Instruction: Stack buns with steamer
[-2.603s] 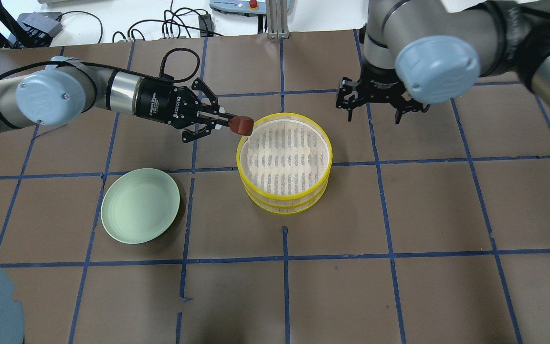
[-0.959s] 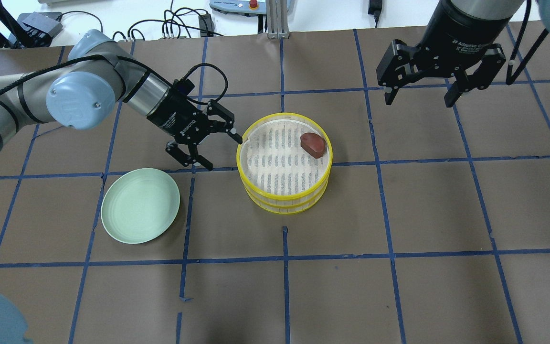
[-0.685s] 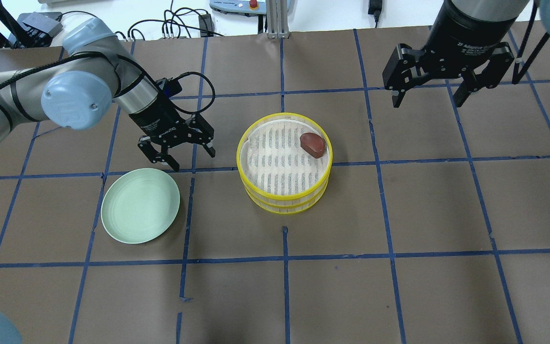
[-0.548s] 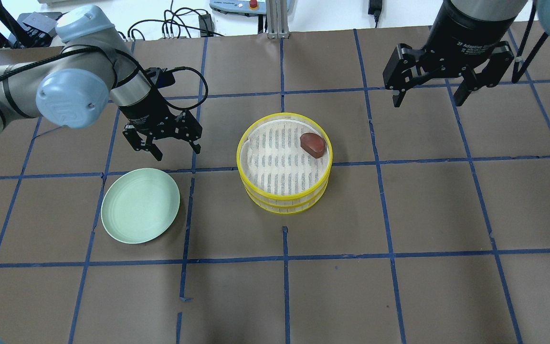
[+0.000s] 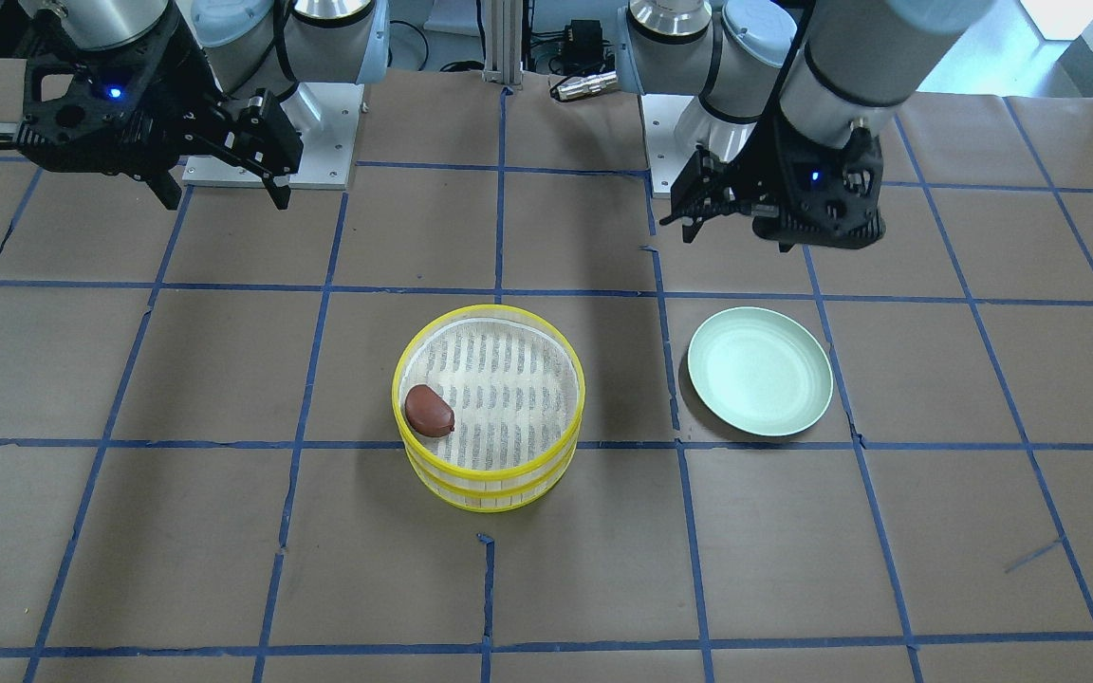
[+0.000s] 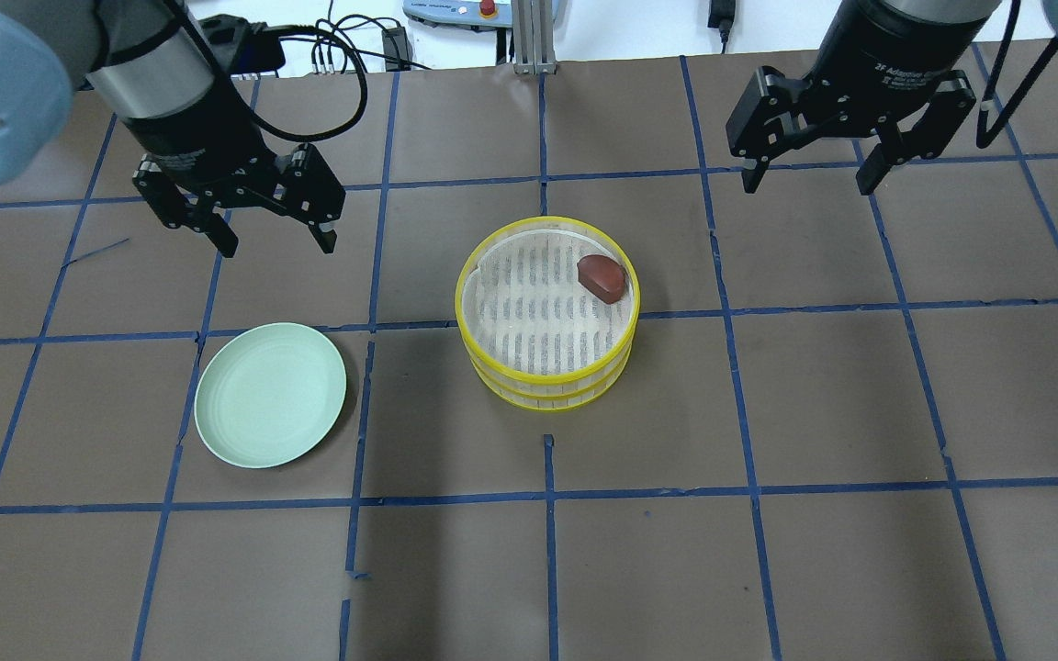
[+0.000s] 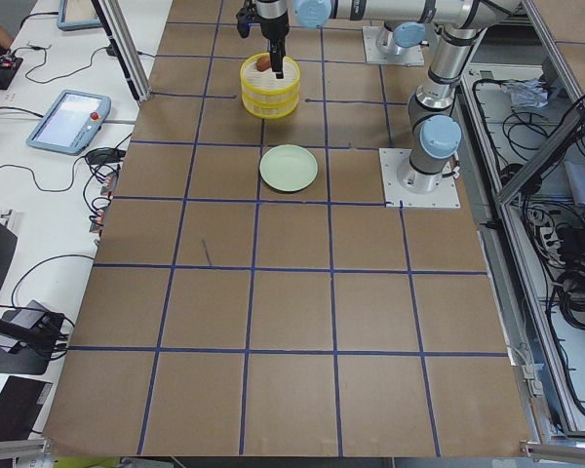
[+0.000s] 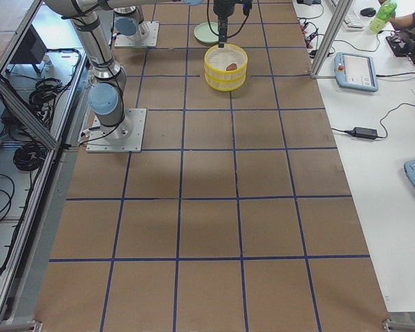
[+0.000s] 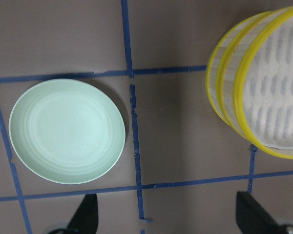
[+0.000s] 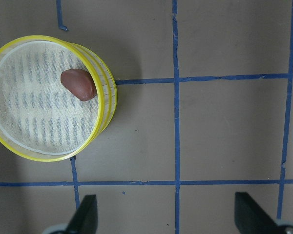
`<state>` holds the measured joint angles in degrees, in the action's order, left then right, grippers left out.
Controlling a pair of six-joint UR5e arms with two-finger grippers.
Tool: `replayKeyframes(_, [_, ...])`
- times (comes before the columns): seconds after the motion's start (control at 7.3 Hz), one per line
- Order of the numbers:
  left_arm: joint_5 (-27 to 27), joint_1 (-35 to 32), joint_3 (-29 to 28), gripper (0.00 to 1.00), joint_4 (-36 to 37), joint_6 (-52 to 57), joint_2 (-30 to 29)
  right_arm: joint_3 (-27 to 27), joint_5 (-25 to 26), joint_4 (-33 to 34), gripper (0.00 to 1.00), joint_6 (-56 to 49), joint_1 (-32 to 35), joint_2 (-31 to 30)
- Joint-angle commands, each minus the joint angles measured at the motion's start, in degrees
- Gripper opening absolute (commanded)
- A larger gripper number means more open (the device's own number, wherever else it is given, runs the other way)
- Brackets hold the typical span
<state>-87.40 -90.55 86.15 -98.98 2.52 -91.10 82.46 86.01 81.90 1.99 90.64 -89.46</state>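
The yellow steamer (image 6: 547,378) stands mid-table with a slatted white liner. The glossy reddish-brown bun (image 6: 602,277) lies inside it against the far right rim; it also shows in the front view (image 5: 429,411) and the right wrist view (image 10: 78,84). The white bun is not in view. My left gripper (image 6: 279,240) is open and empty, raised above the table, left of the steamer and beyond the plate. My right gripper (image 6: 806,179) is open and empty, raised to the far right of the steamer.
A pale green round plate (image 6: 270,395) lies empty, left of the steamer; the left wrist view shows it (image 9: 67,130) beside the steamer's rim (image 9: 244,126). Brown paper with blue tape lines covers the table. Cables and a pendant lie past the far edge.
My left gripper held the brown bun at the steamer's rim, let it go inside, then drew back left and up, open. My right gripper rose and shifted right.
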Motion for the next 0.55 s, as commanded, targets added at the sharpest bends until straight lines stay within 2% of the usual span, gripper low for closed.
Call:
replayKeyframes(0.0, [-2.59,-0.24,-0.03,1.0,-2.19,-0.15,2.51,-1.16,-0.05,-0.07,1.0,-0.06,-0.02,1.13])
replayKeyframes(0.41, [-2.42,-0.16,1.29,1.0,2.28,0.2,2.86,-0.54,-0.05,0.19,1.0,-0.06,-0.11,1.13])
